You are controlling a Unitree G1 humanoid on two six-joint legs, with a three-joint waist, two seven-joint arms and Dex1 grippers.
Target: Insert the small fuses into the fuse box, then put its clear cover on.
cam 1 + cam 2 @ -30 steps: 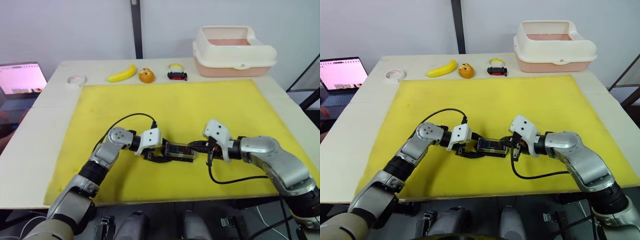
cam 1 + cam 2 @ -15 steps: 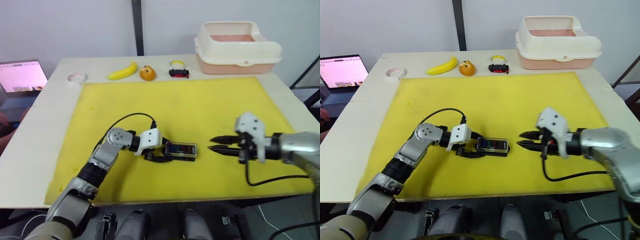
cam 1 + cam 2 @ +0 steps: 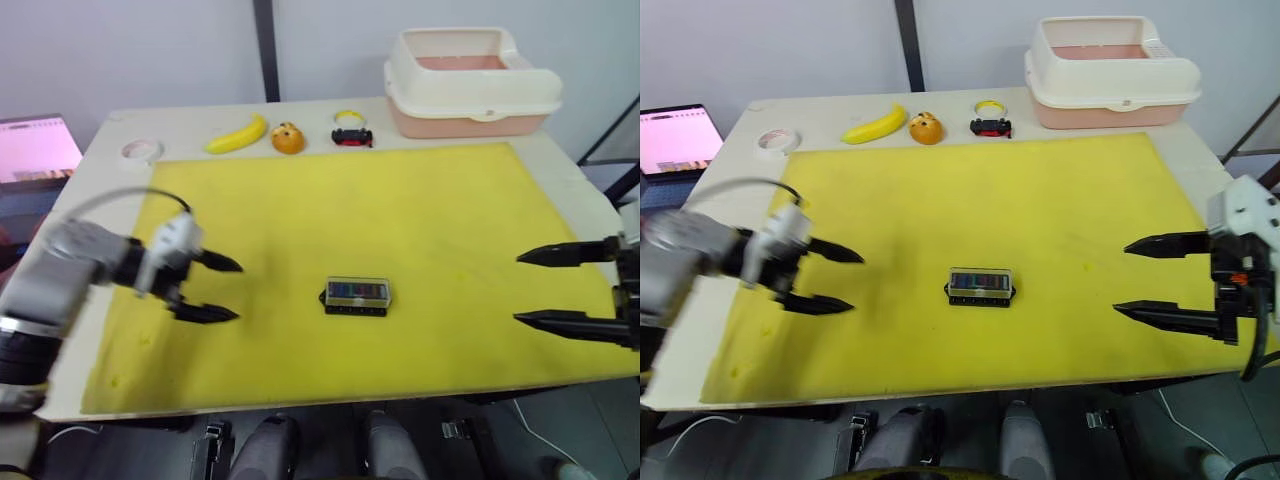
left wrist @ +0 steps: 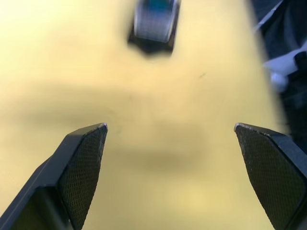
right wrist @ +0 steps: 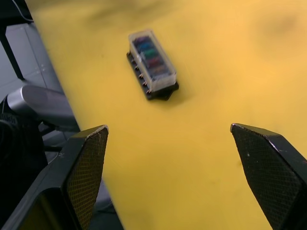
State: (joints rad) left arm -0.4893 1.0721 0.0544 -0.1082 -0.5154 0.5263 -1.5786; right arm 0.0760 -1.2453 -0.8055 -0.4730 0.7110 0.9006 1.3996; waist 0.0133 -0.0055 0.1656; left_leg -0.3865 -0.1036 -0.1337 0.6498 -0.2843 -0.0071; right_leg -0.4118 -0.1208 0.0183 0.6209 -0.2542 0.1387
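The black fuse box (image 3: 357, 297) lies alone in the middle of the yellow mat (image 3: 400, 210). The clear cover (image 5: 156, 55) sits on top of it, and the small fuses (image 5: 148, 53) show as a coloured row through the cover. My left gripper (image 3: 215, 290) hangs open over the mat's left part, well clear of the box. My right gripper (image 3: 550, 288) stands open at the mat's right edge, also far from the box. Neither gripper holds anything. The box appears in the left wrist view (image 4: 154, 24) beyond my open fingers.
At the table's back stand a white tape roll (image 3: 141, 150), a banana (image 3: 237, 135), an orange fruit (image 3: 287, 138), a small black-and-red toy car (image 3: 352, 135) and a cream and pink bin (image 3: 470, 80). A laptop (image 3: 35, 150) is at the far left.
Both grippers let go of the fuse box and drew apart, the left one far to the left, the right one to the right edge. Both opened wide. The camera view shifted slightly.
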